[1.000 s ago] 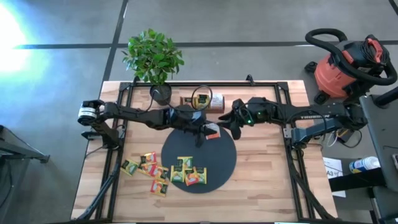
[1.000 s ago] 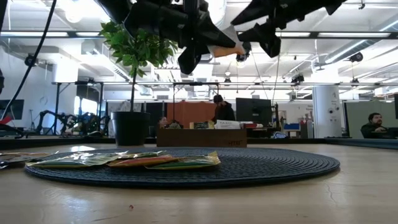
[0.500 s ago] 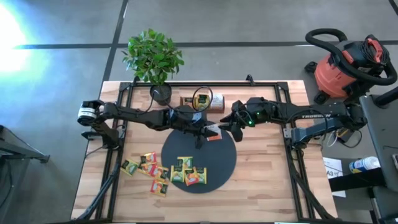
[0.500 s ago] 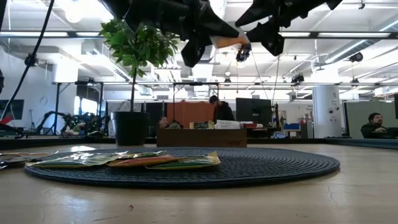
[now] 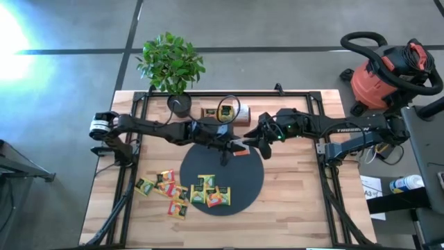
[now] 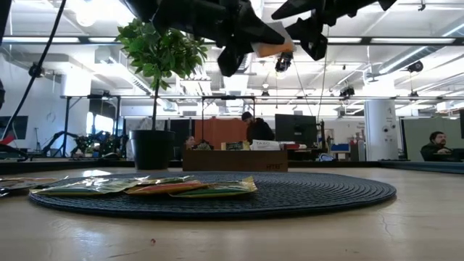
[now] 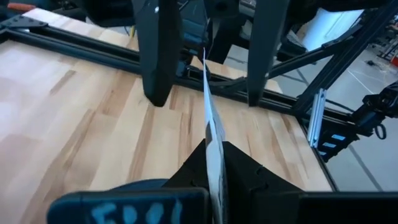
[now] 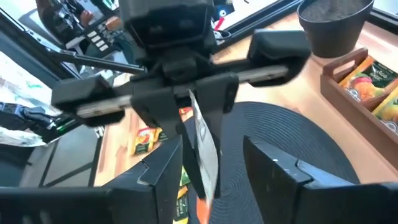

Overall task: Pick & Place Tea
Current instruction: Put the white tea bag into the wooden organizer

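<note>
Your left gripper (image 5: 232, 144) pinched a tea sachet (image 5: 240, 147) above the black mat's (image 5: 253, 184) far edge. Your right gripper (image 5: 251, 143) stood spread around the sachet, not clamped.

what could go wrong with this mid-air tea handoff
The left hand pinches the sachet only along one side, so it might slip or bend as the right hand closes. The right hand's fingers stand open around the sachet; releasing too early could drop it onto the black mat. The two hands sit very close and might collide.
</note>
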Motion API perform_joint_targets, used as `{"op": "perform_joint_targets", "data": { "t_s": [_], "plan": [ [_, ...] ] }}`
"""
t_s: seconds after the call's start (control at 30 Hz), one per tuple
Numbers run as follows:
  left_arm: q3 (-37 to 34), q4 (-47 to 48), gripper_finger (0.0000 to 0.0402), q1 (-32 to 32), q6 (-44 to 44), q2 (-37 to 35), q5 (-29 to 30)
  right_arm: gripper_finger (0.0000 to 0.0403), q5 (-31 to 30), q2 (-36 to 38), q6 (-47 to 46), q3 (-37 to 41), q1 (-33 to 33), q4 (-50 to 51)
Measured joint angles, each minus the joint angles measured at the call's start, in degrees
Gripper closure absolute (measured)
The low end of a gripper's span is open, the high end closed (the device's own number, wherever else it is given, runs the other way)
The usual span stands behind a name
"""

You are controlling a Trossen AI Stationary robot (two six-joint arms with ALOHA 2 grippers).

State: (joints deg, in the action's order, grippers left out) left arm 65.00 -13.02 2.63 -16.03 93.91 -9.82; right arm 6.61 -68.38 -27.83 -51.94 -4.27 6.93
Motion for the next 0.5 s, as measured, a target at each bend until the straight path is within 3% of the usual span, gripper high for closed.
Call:
{"op": "perform_joint_targets", "data": {
  "t_s": [0.23,0.5],
  "plan": [
    [3.9,-0.1,0.0401,0.0,0.9,3.5,0.0,0.0276,2.6,-0.7,0.0,0.0,0.0,0.3],
    [4.2,2.2,0.0401,0.4,0.9,3.6,-0.1,0.0349,2.9,-0.9,0.9,0.0,0.2,3.3]
  ]
}}
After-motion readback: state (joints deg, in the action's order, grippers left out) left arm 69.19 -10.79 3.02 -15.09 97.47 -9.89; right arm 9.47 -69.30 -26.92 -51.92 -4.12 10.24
